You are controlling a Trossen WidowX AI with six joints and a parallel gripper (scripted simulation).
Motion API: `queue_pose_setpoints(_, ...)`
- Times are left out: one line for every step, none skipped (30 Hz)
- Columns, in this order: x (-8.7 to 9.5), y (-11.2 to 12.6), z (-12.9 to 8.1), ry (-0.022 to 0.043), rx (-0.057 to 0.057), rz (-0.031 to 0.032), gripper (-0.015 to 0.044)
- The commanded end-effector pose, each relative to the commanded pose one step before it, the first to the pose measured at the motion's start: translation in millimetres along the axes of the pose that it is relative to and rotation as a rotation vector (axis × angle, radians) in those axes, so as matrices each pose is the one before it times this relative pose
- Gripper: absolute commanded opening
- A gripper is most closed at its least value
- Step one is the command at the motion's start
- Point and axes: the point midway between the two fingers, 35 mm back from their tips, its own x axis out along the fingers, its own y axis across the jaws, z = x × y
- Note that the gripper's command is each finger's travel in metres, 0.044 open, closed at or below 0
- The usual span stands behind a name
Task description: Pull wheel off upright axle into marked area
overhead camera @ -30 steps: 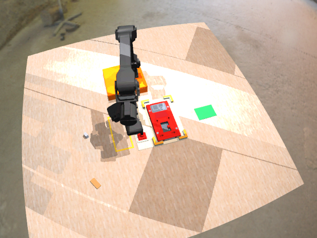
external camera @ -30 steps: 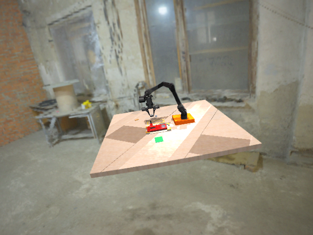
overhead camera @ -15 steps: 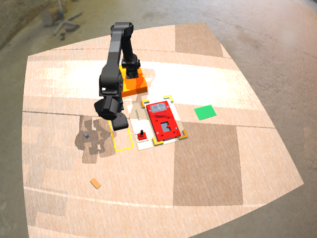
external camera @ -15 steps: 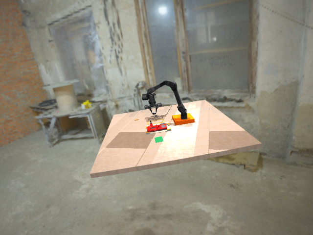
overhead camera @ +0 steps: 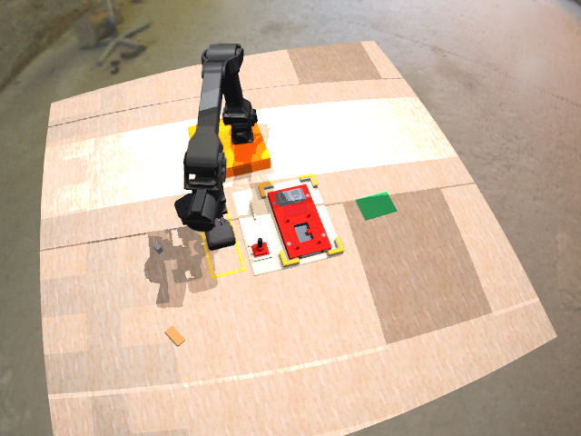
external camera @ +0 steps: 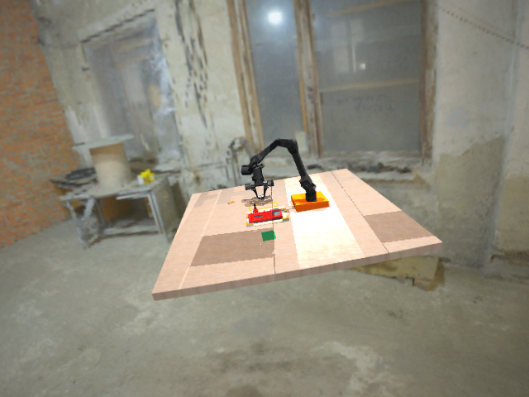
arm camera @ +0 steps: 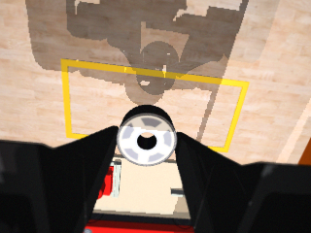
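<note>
My gripper (arm camera: pixel 147 135) (overhead camera: pixel 220 238) (external camera: pixel 259 196) is shut on the wheel (arm camera: pixel 146 141), a small grey disc with a black tyre and a dark centre hole. It holds the wheel in the air. In the wrist view the wheel hangs over the near edge of the yellow marked rectangle (arm camera: pixel 66 97) (overhead camera: pixel 228 273), and its shadow falls on the far line. The bare upright axle (overhead camera: pixel 259 243) stands on its small red base on the white plate, to the right of the rectangle. In the top and exterior views the fingers hide the wheel.
A red board (overhead camera: pixel 298 220) (external camera: pixel 264 217) with yellow corner brackets lies right of the axle. The arm's orange base (overhead camera: pixel 246 152) (external camera: pixel 309 201) is behind it. A green patch (overhead camera: pixel 375 205), a small grey cube (overhead camera: pixel 158 247) and a tan block (overhead camera: pixel 174 335) lie on the table.
</note>
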Motion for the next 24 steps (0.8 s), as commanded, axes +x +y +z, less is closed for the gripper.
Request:
queue_pose_setpoints(30.12,-3.26,-0.85,0.00386,-0.0036,-0.01642,0.0000)
queue_pose_setpoints(6.19,-0.41,-0.16,0.00000,0.0000,-0.00007,0.0000)
queue_pose_setpoints(6.15,-0.53,-0.21,0.00001,0.0000,-0.00009,0.0000)
queue_pose_setpoints(6.11,-0.66,-0.26,0.00001,0.0000,-0.00010,0.0000)
queue_pose_setpoints(4.98,-0.63,-0.25,0.00001,0.0000,-0.00009,0.0000)
queue_pose_setpoints(2.99,-0.42,-0.17,0.00001,0.0000,-0.00006,0.0000)
queue_pose_setpoints(0.99,-0.15,-0.06,0.00000,0.0000,-0.00002,0.0000)
queue_pose_setpoints(0.00,0.00,0.00,0.00000,0.0000,0.00000,0.0000)
queue_pose_setpoints(0.00,0.00,0.00,0.00000,0.0000,0.00000,0.0000)
queue_pose_setpoints(0.00,0.00,0.00,0.00000,0.0000,0.00000,0.0000)
queue_pose_setpoints(0.00,0.00,0.00,0.00000,0.0000,0.00000,0.0000)
queue_pose_setpoints(0.00,0.00,0.00,0.00000,0.0000,0.00000,0.0000)
queue_pose_setpoints(0.00,0.00,0.00,0.00000,0.0000,0.00000,0.0000)
queue_pose_setpoints(-3.86,0.78,-0.16,0.00197,0.0031,0.00217,0.0026)
queue_pose_setpoints(0.00,0.00,0.00,0.00000,0.0000,0.00000,0.0053)
queue_pose_setpoints(0.00,0.00,0.00,0.00000,0.0000,0.00000,0.0079)
queue_pose_setpoints(0.00,0.00,0.00,0.00000,0.0000,0.00000,0.0105)
queue_pose_setpoints(0.00,0.00,0.00,0.00000,0.0000,0.00000,0.0131)
queue_pose_setpoints(0.00,0.00,0.00,0.00000,0.0000,0.00000,0.0157)
queue_pose_setpoints(0.00,0.00,0.00,0.00000,0.0000,0.00000,0.0184)
queue_pose_setpoints(0.00,0.00,0.00,0.00000,0.0000,0.00000,0.0210)
queue_pose_setpoints(0.00,0.00,0.00,0.00000,0.0000,0.00000,0.0236)
queue_pose_setpoints(0.00,0.00,0.00,0.00000,0.0000,0.00000,0.0262)
queue_pose_setpoints(-2.39,0.24,0.09,-0.00008,-0.0001,-0.00005,0.0289)
